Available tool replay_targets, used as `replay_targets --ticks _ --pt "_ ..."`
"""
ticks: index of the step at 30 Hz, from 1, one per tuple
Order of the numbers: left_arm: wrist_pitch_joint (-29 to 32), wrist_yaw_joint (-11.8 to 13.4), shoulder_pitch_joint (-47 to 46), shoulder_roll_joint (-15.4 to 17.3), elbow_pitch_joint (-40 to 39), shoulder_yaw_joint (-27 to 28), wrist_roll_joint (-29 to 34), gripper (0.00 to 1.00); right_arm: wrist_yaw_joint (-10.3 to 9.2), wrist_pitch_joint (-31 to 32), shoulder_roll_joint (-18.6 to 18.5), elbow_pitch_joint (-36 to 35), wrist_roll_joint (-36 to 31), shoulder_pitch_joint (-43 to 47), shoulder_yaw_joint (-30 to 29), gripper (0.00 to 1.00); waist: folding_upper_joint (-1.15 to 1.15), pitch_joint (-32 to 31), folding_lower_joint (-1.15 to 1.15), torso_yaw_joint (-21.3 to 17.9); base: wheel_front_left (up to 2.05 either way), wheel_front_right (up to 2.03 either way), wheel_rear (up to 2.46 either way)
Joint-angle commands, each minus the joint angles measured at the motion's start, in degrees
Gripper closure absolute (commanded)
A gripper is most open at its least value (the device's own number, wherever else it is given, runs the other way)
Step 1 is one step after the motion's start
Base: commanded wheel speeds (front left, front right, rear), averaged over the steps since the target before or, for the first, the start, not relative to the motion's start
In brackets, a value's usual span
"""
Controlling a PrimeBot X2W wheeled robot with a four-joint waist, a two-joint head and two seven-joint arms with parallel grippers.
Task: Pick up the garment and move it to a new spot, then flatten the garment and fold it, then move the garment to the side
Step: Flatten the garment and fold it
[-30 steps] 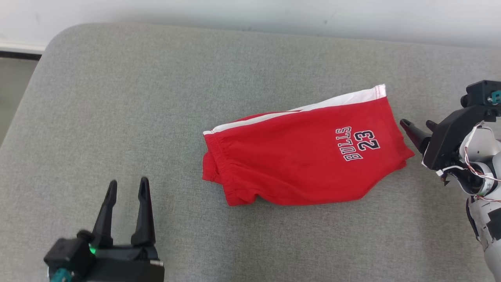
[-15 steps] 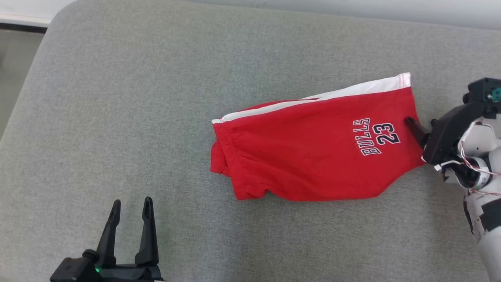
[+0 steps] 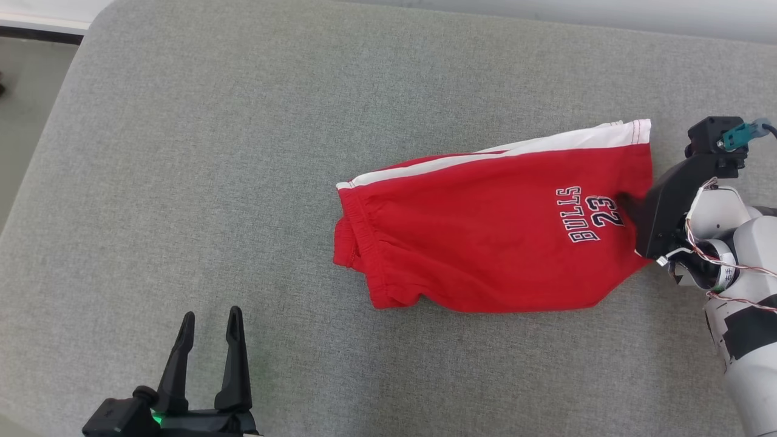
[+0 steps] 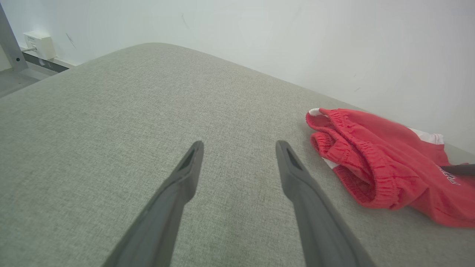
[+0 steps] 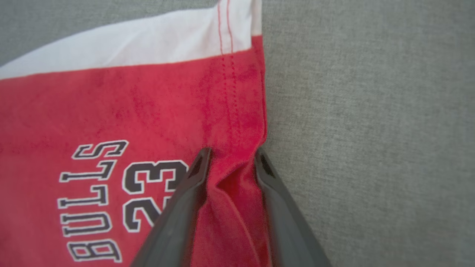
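The garment [image 3: 485, 243] is a pair of red shorts with a white side stripe and "BULLS 23" print, lying folded on the grey cushion [image 3: 243, 152]. My right gripper [image 3: 625, 203] is at its right hem. In the right wrist view the two fingers of the right gripper [image 5: 232, 152] press down on either side of a puckered ridge of the garment [image 5: 148, 111], jaws partly closed on it. My left gripper [image 3: 209, 315] hovers open and empty at the lower left, well clear of the shorts. The left wrist view shows the left gripper [image 4: 239, 144] and the garment's [image 4: 371, 163] elastic waistband to the right.
The cushion's rounded left edge drops to the floor [image 3: 24, 79]. A white wall [image 4: 334, 44] runs along the cushion's far side, with a wall socket [image 4: 37, 42] low on the left. Bare grey cushion lies left of and in front of the shorts.
The head camera has shifted. My right gripper has moved left from beside the hem onto the fabric, and its jaws have narrowed around a pinch of it. The left gripper stays open.
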Motion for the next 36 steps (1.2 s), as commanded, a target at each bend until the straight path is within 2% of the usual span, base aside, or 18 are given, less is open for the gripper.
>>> replay_targets --ticks 1,12,19,25,31,36 --pt "-0.2 -0.1 -0.6 -0.1 0.2 -0.1 0.0 0.00 0.46 1.0 1.8 2.2 -0.9 4.5 0.7 1.00 0.01 0.0 0.01 0.0 0.00 0.00 0.00" --pt "-0.2 0.0 0.1 -0.1 0.3 -0.1 -0.2 0.00 0.16 -2.9 -0.7 -2.9 -3.8 6.0 -6.7 1.00 0.01 -2.4 0.01 -1.2 0.00 0.00 0.00" --pt "-0.2 0.0 1.4 -0.1 0.0 -0.3 -0.3 0.00 0.18 -3.8 -2.8 -10.6 -5.7 12.1 -12.8 1.00 0.01 -5.1 0.01 -2.9 0.00 0.00 0.00" --pt "-0.2 0.0 2.0 -0.1 0.3 -0.4 -0.4 0.00 0.18 -2.4 -5.3 -18.7 -8.7 17.0 -15.8 1.00 0.01 -6.7 0.01 -4.5 0.00 0.00 0.00" --pt "-0.2 0.0 2.6 -0.1 0.8 -0.8 -0.6 0.00 0.18 -1.1 -5.5 -24.8 -10.1 18.8 -15.5 1.00 0.01 -7.9 0.01 -5.1 0.00 0.00 0.00" --pt "-0.2 0.0 2.6 -0.1 1.3 -1.4 -0.6 0.00 0.19 1.4 -4.0 -29.6 -8.8 18.0 -10.2 1.00 0.01 -8.7 0.01 -4.8 0.00 0.00 0.00"
